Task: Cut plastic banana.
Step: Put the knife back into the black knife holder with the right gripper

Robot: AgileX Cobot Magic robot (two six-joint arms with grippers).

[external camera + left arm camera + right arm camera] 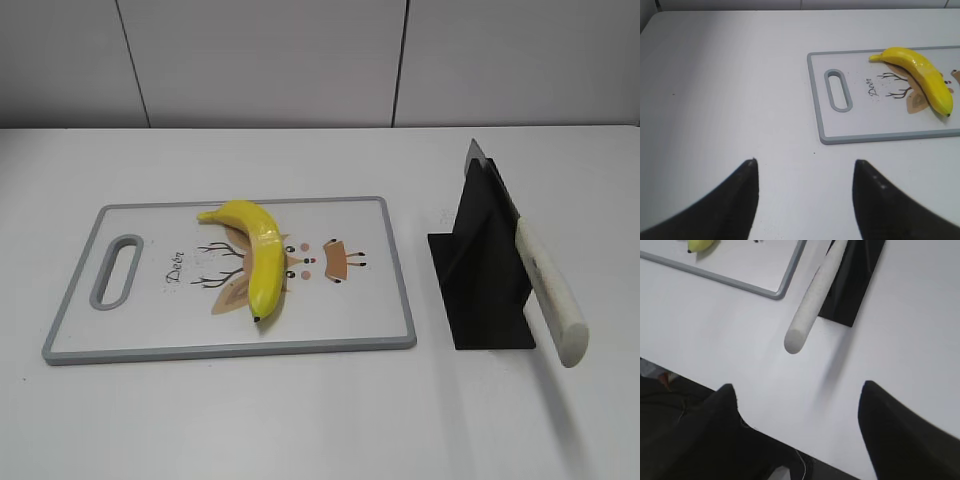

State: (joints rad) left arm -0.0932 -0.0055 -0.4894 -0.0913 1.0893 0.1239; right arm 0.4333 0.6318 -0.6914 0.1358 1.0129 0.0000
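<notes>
The plastic banana (255,252) is glossy yellow and lies curved on the white cutting board (150,330), over a deer drawing. It also shows in the left wrist view (920,75) and, as a tip only, in the right wrist view (700,244). A knife (548,290) with a white handle rests slanted in a black stand (485,275) to the right of the board. My left gripper (805,162) is open and empty over bare table, left of the board. My right gripper (797,387) is open and empty near the table's front edge, below the knife handle (815,295). Neither gripper shows in the exterior view.
The cutting board (880,132) has a grey rim and a handle slot (837,90) at its left end. The table's front edge (765,435) runs just under my right gripper, with dark floor and cables below. A grey wall (300,60) stands behind the table.
</notes>
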